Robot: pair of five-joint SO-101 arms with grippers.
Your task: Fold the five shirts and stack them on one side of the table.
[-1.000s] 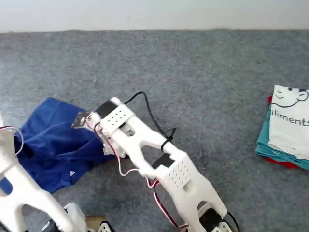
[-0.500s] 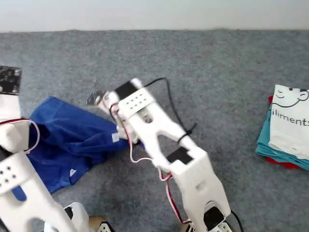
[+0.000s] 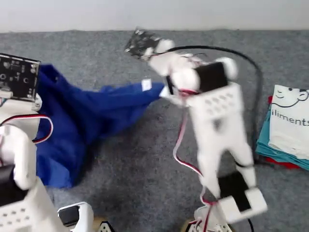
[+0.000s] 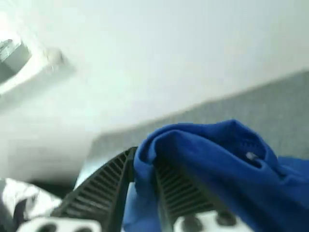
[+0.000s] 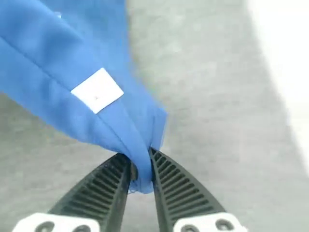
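Observation:
A blue shirt [image 3: 91,118] hangs stretched between my two arms above the grey carpet. My right gripper [image 5: 140,169] is shut on one edge of the blue shirt [image 5: 72,77], close to its white label [image 5: 96,90]; from above, that pinch sits mid-table [image 3: 161,92]. My left gripper [image 4: 142,179] is shut on another bunched edge of the blue shirt [image 4: 212,154], raised at the table's left side [image 3: 41,77]. A stack of folded shirts [image 3: 286,129] lies at the right edge, a white printed one on top, teal and red ones beneath.
The grey carpeted table [image 3: 145,183] runs back to a white wall [image 3: 154,14]. The right arm's body [image 3: 219,130] and its cables stand over the centre front. Bare carpet lies between that arm and the folded stack.
Both arms have lifted and pulled apart, the right one swinging back and to the right. The blue shirt has come up off the carpet and is drawn out between them.

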